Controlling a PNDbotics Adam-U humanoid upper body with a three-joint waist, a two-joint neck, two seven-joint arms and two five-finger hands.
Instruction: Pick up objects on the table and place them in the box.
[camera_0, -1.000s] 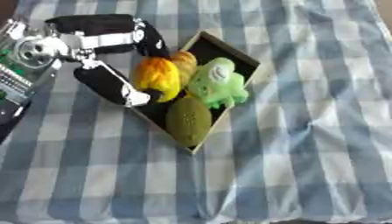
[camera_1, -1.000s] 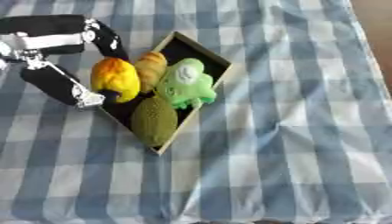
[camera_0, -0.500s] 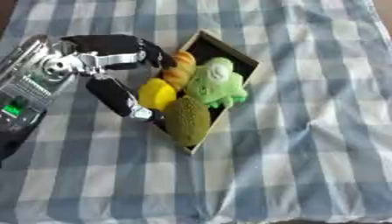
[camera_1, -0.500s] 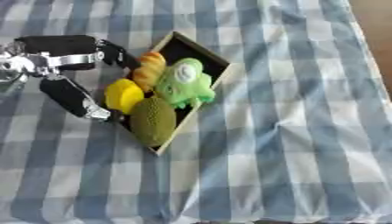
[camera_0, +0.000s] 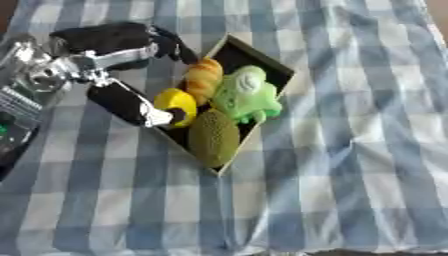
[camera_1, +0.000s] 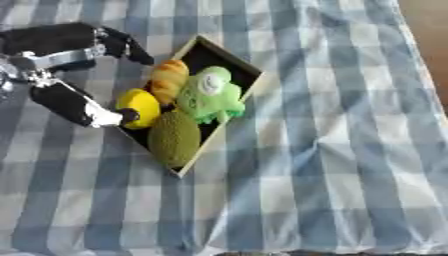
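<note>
A shallow dark box (camera_0: 229, 40) lies askew on the checked cloth. Inside it are an orange striped bread-like toy (camera_0: 203, 75), a green frog plush (camera_0: 245, 95), an olive green oval fruit (camera_0: 213, 137) and a yellow rounded thing (camera_0: 178, 101) at the box's left edge. My left hand (camera_0: 114, 50) is beside the box on the left and is open. Its fingers (camera_0: 166, 42) reach toward the box's far left rim, apart from the yellow thing. The thumb (camera_0: 131, 102) points at the yellow thing, its tip touching or nearly touching it. My right hand shows in neither view.
A blue and white checked cloth (camera_1: 332, 150) covers the table, with wrinkles to the right of the box. The cloth's front edge runs along the bottom. Brown floor (camera_1: 429, 25) shows at the upper right. My left arm's silver parts (camera_0: 22, 90) fill the left edge.
My left hand brought the yellow thing down to the box's left side; it now rests inside. The fingers have spread away from it.
</note>
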